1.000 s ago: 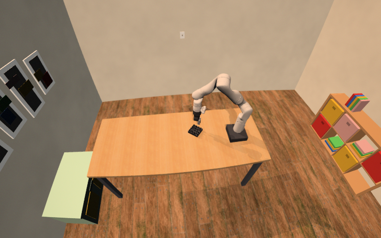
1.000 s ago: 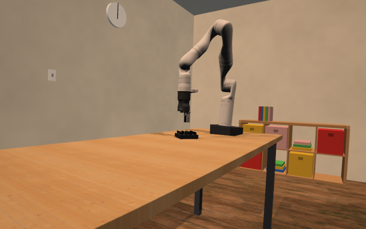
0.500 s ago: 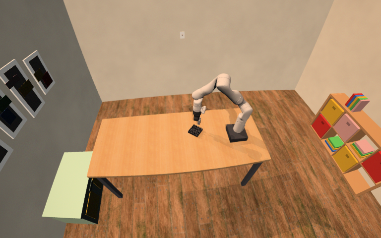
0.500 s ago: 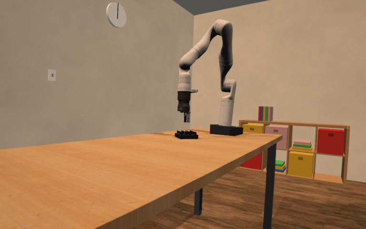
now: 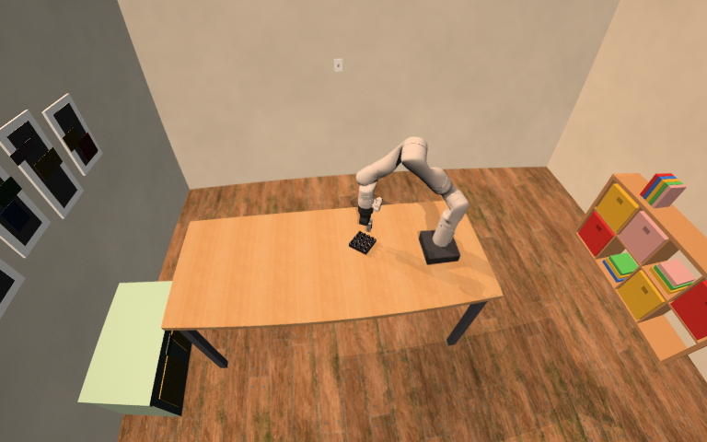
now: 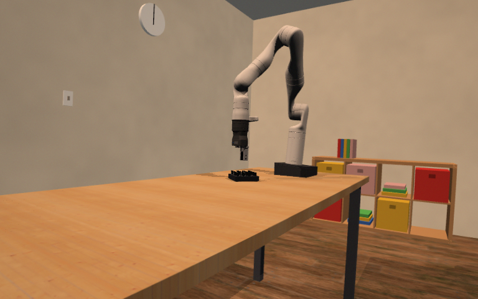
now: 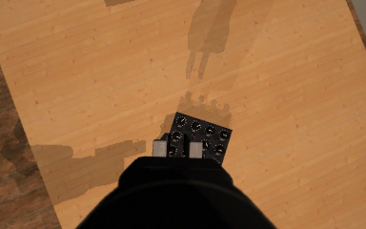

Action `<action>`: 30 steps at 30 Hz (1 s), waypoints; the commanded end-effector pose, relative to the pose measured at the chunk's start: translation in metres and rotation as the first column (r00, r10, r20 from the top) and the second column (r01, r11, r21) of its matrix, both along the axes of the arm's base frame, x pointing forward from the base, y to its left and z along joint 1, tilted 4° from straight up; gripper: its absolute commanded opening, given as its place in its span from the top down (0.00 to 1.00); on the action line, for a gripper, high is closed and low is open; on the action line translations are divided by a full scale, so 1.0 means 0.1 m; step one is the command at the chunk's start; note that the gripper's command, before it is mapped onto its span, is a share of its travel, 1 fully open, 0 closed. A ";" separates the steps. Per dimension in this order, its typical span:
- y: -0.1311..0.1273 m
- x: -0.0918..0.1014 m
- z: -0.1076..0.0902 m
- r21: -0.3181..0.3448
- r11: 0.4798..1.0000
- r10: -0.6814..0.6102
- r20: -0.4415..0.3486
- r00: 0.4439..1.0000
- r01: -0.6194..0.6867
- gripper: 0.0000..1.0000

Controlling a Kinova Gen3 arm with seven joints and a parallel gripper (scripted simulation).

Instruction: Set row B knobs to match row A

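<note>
Near the far edge of a long wooden table [image 5: 292,281] [image 6: 197,211] [image 7: 95,95], toward the robot's base [image 5: 440,256] [image 6: 295,170], a small black knob box [image 5: 362,242] [image 6: 243,178] [image 7: 190,121] sits flat, knobs upward. Above it, a pale jointed arm [image 5: 414,151] [image 6: 295,45] reaches over and down. Its two-finger gripper [image 5: 368,226] [image 6: 243,154] [image 7: 176,141] hangs over the box, clearly apart from it in the exterior view. The fingers stand partway spread, with nothing between them. The wrist view looks down on the box, set at a slant, with small dark knobs in rows, each with white markings. The fingers and the gripper's dark body cover part of the box, so not every knob can be seen.

How far along is the task? No knob is being turned at this moment. The white lines and printed names are too small to read, and the socket cannot be made out, so which row is B, and whether any of its knobs already matches row A, cannot be told. Lowering onto a knob seems a likely next move; any row B knob that differs is left to turn, without nudging its neighbours.

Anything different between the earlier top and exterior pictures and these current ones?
Nothing visibly changed. The arm and gripper hold the same pose above the knob box, which sits in the same spot; nothing was taken hold of or let go.
</note>
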State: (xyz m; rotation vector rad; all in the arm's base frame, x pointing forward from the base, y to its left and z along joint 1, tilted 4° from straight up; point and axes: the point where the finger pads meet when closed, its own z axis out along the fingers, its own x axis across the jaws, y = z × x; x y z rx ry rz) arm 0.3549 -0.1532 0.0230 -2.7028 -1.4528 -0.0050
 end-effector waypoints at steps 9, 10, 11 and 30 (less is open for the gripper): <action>0.00 0.00 -0.10 0.000 1.000 -0.001 -0.001 1.000 0.001 0.54; 0.00 0.00 -0.11 0.000 1.000 -0.001 -0.001 1.000 0.001 0.54; 0.00 0.00 -0.11 0.000 1.000 -0.001 -0.001 1.000 0.001 0.54; 0.02 -0.01 -0.31 0.000 1.000 -0.001 -0.001 1.000 0.001 0.54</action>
